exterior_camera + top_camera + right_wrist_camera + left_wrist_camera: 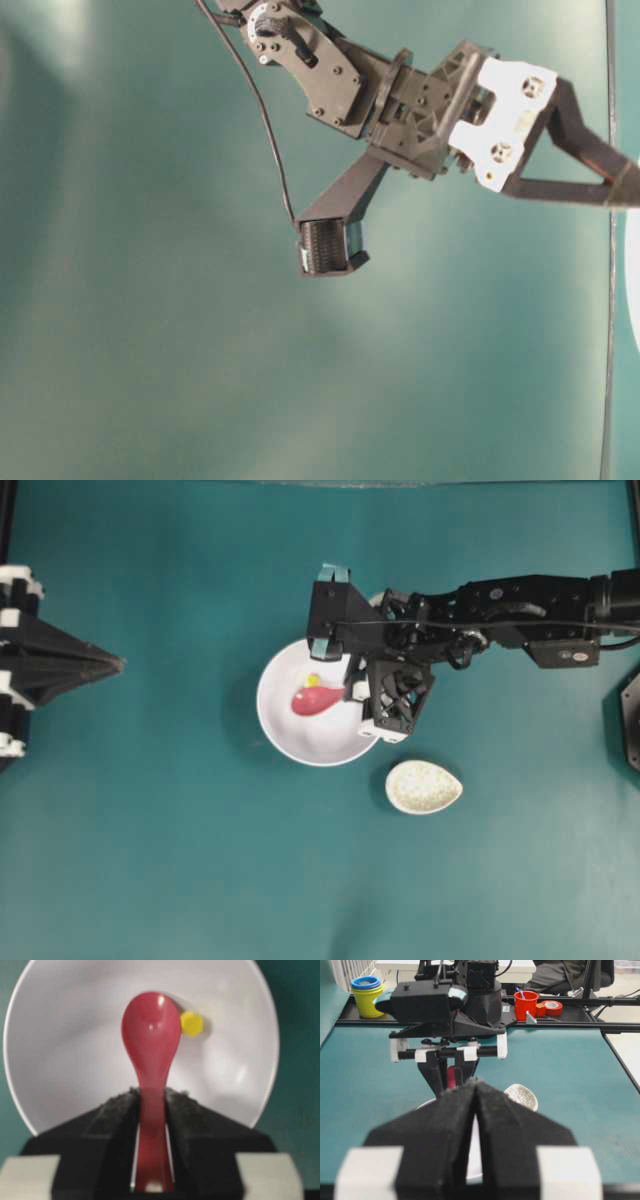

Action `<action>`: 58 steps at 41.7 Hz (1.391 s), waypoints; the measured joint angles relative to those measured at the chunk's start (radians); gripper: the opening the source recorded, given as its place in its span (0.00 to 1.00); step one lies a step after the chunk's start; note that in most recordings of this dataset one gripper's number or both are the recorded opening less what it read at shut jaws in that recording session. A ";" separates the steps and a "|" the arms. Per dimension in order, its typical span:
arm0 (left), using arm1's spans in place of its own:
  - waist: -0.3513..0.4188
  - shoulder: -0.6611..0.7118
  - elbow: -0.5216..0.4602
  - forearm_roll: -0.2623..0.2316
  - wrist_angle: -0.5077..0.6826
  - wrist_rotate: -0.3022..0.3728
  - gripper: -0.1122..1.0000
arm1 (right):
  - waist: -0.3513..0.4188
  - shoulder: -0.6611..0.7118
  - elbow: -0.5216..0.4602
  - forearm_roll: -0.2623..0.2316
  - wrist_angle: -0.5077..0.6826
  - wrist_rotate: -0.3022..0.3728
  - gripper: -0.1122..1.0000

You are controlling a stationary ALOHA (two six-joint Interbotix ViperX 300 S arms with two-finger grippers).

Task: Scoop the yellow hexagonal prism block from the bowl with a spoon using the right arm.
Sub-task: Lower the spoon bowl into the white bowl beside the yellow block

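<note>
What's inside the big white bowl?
Inside the bowl are the red spoon head and a yellow block beside it. The jaws cover the bowl's near edge.

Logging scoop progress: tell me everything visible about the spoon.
The spoon is glossy pinkish-red, plastic or ceramic by its look, with an oval head and short straight handle. The right gripper is shut on the handle. The head sits inside the white bowl, its edge touching or almost touching the yellow block, which is not in it.

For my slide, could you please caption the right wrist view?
Right gripper holds spoon in bowl, block beside its head.
</note>
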 measured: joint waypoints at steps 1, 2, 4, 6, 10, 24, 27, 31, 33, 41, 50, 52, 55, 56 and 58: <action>0.000 0.000 0.000 0.000 0.000 0.000 0.10 | 0.000 0.000 0.000 -0.002 -0.005 0.000 0.31; 0.000 0.000 0.000 0.000 0.002 0.000 0.10 | -0.002 0.000 0.000 -0.003 -0.011 0.000 0.31; 0.000 0.000 0.000 0.000 0.000 0.000 0.10 | 0.000 0.000 0.000 -0.005 -0.020 0.000 0.31; 0.000 0.000 0.000 -0.002 0.000 0.000 0.10 | 0.000 0.000 0.000 -0.005 -0.028 0.000 0.31; 0.000 0.000 0.000 0.000 0.002 0.000 0.10 | -0.002 -0.002 -0.006 -0.005 -0.034 0.000 0.31; 0.000 0.000 0.000 0.000 0.006 0.000 0.10 | 0.000 -0.117 -0.015 -0.006 0.040 0.026 0.31; 0.000 0.000 0.000 0.000 0.006 0.000 0.10 | -0.002 -0.141 -0.015 -0.006 0.087 0.051 0.31; 0.000 0.000 0.000 0.000 0.005 0.000 0.10 | -0.002 -0.156 -0.015 -0.006 0.146 0.083 0.31; 0.000 0.000 0.000 -0.002 0.005 0.000 0.10 | -0.002 -0.158 -0.015 -0.006 0.187 0.101 0.31; 0.000 0.000 0.000 -0.002 0.005 0.000 0.10 | -0.002 -0.158 -0.015 -0.009 0.299 0.133 0.31; 0.000 0.000 0.000 0.000 0.006 0.000 0.10 | -0.002 -0.129 -0.015 -0.025 0.310 0.137 0.31; 0.000 0.000 0.000 -0.002 0.006 0.000 0.10 | -0.002 -0.117 -0.015 -0.029 0.310 0.138 0.31; 0.000 0.000 0.000 0.000 0.006 0.000 0.10 | -0.002 -0.098 -0.015 -0.037 0.310 0.138 0.31; 0.000 0.000 0.000 0.000 0.006 0.000 0.10 | -0.002 -0.092 -0.015 -0.040 0.310 0.138 0.31; 0.000 0.000 0.000 0.000 0.006 0.000 0.10 | -0.002 -0.080 -0.015 -0.043 0.308 0.138 0.31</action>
